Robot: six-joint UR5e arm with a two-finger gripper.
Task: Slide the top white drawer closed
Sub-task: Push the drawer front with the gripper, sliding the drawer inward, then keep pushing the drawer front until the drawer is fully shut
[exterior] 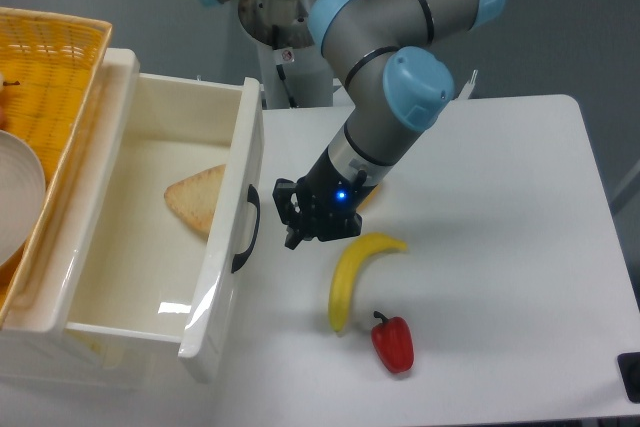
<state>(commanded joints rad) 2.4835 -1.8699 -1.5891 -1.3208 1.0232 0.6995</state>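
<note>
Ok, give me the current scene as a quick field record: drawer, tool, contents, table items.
drawer: top white drawer pulled out, front panel toward the table
handle: black handle on the front, free
tool: tool just right of the handle, not touching it; open or shut unclear
drawer contents: slice of bread
table items: banana, red pepper, yellow pepper mostly behind the arm
left side: yellow wicker basket

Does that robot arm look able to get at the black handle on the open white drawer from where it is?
Probably yes. The end effector hangs just beside the black handle on the top white drawer, with only bare table between them; the banana lies on its far side.
</note>
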